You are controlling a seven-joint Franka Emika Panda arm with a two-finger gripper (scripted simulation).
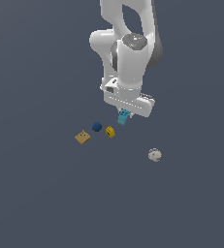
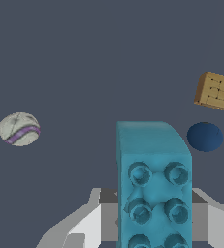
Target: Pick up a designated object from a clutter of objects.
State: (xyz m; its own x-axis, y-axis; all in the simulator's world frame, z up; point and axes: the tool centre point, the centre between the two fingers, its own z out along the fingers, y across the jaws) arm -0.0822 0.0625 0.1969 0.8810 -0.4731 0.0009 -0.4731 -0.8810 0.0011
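The white arm reaches down from twelve o'clock in the exterior view, and the hand (image 1: pixel 124 115) has the cyan brick (image 1: pixel 124 117) pinched at its tip. The brick hangs tilted just under the white hand body, near the centre of the view. In the wrist view the brick (image 2: pixel 153 184) fills the foreground, studs facing the camera in two columns, with the pale fingers (image 2: pixel 87 225) pressed against its two long sides.

Off the brick at about eight o'clock in the exterior view sits the yellow block (image 1: pixel 110 131), close by but apart from it. Just beyond that, towards nine o'clock, is the dark blue ball (image 1: pixel 97 127), and further on at about eight o'clock lies the tan block (image 1: pixel 82 137), flat on the desk (image 1: pixel 45 193). The three form a loose row, none touching.

The pale grey ball (image 1: pixel 154 155) sits alone at about four o'clock from the brick, well apart from the rest. The wrist view shows a purple stripe across it (image 2: pixel 19 129), and also catches the blue ball (image 2: pixel 204 136) and the tan block (image 2: pixel 216 91).
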